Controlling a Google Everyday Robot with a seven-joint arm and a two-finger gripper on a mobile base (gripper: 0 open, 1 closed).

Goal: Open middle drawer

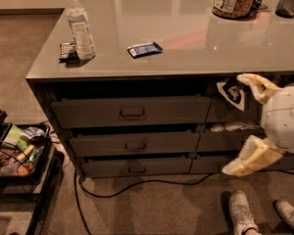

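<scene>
The middle drawer (166,143) is the medium-height dark-grey front in the left column of the counter, with a small loop handle (135,145) at its centre. It looks shut or nearly so. A taller-fronted drawer (88,113) lies above it and a slim one (103,168) below. My gripper (235,124) hangs at the right, in front of the right column of drawers, well right of the handle and touching nothing. Its two cream fingers (252,84) point left and are spread wide apart, with nothing between them.
On the grey counter top (196,48) stand a water bottle (80,27), a small dark packet (66,50), a blue packet (144,49) and a jar (233,0). A black cable (137,184) runs along the floor. A cart of snacks (17,153) stands at the left. Shoes (245,213) are at the bottom right.
</scene>
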